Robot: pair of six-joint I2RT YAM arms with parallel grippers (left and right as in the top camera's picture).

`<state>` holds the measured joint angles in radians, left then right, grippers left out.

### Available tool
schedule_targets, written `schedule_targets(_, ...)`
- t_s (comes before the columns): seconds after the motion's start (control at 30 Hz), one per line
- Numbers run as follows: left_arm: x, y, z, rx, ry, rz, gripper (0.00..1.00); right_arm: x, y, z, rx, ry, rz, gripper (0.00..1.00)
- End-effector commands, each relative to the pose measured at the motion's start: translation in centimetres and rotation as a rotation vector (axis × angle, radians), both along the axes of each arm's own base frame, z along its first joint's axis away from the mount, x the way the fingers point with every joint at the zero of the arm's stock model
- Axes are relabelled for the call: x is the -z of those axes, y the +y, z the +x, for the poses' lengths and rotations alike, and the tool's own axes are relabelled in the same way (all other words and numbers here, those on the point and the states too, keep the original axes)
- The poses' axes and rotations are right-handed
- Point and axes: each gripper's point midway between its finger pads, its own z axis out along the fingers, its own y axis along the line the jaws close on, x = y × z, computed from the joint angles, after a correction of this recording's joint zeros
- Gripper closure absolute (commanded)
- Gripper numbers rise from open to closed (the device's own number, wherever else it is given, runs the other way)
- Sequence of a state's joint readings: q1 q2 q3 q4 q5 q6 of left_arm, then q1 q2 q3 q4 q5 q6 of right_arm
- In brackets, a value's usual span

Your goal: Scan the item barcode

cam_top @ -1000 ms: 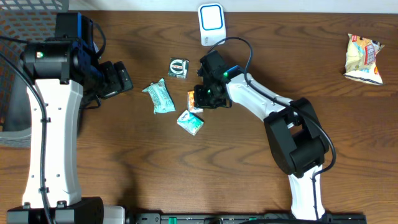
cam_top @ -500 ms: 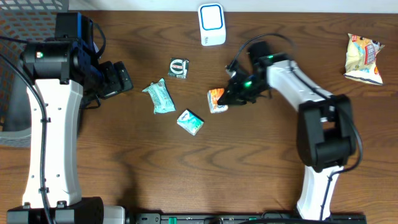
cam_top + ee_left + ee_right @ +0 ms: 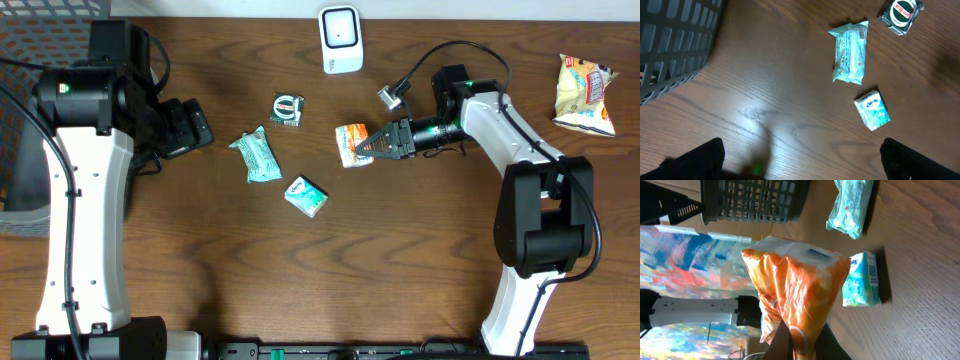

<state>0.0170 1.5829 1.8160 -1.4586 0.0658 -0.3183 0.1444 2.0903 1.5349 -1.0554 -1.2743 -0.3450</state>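
Observation:
An orange and white packet (image 3: 353,143) hangs above the table, below and slightly right of the white barcode scanner (image 3: 341,38) at the back edge. My right gripper (image 3: 372,146) is shut on the packet's crimped end, reaching in from the right. In the right wrist view the orange packet (image 3: 795,280) fills the centre, pinched between the dark fingers of the right gripper (image 3: 800,342). My left gripper (image 3: 195,125) stays at the left, open and holding nothing. In the left wrist view, the left gripper (image 3: 802,167) shows its two fingertips far apart over bare wood.
A long teal wrapper (image 3: 256,154), a small teal pack (image 3: 306,196) and a dark green packet (image 3: 288,108) lie left of the held packet. A chips bag (image 3: 585,93) lies at the far right. A grey mesh basket (image 3: 20,130) stands at the left edge.
My right arm has swung to the right and lifted the orange packet away from the cluster of items. The left arm has not moved.

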Motion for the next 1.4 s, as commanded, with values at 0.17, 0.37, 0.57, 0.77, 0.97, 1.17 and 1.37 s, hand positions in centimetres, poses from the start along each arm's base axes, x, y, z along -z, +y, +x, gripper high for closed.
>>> schedule_targets(0.17, 0.2, 0.1, -0.1, -0.014, 0.010, -0.001, 0.02, 6.6, -3.1, -0.3, 0.050, 0.068, -0.509, 0.99)
schedule_targets(0.37, 0.2, 0.1, -0.1, -0.014, 0.010, -0.001, 0.02, 11.3, -9.8, 0.2, 0.240, 0.119, -1.112, 0.99)
schedule_targets(0.57, 0.2, 0.1, -0.1, -0.015, 0.010, -0.001, 0.03, 11.4, -12.0, 1.2, 0.261, 0.013, -1.304, 0.93)
schedule_targets(0.77, 0.2, 0.1, -0.1, -0.014, 0.010, -0.001, 0.02, 9.4, -12.8, 2.1, 0.276, -0.015, -1.355, 0.52)
schedule_targets(0.97, 0.2, 0.1, -0.1, -0.015, 0.010, -0.001, 0.02, 6.1, -11.7, 2.2, 0.256, -0.010, -1.335, 0.54)
schedule_targets(1.17, 0.2, 0.1, -0.1, -0.015, 0.010, -0.001, 0.02, 6.2, -8.0, 0.9, 0.174, -0.042, -1.296, 0.57)
schedule_targets(1.37, 0.2, 0.1, -0.1, -0.015, 0.010, -0.001, 0.02, 8.8, -7.2, 0.8, 0.250, -0.168, -1.483, 0.42)
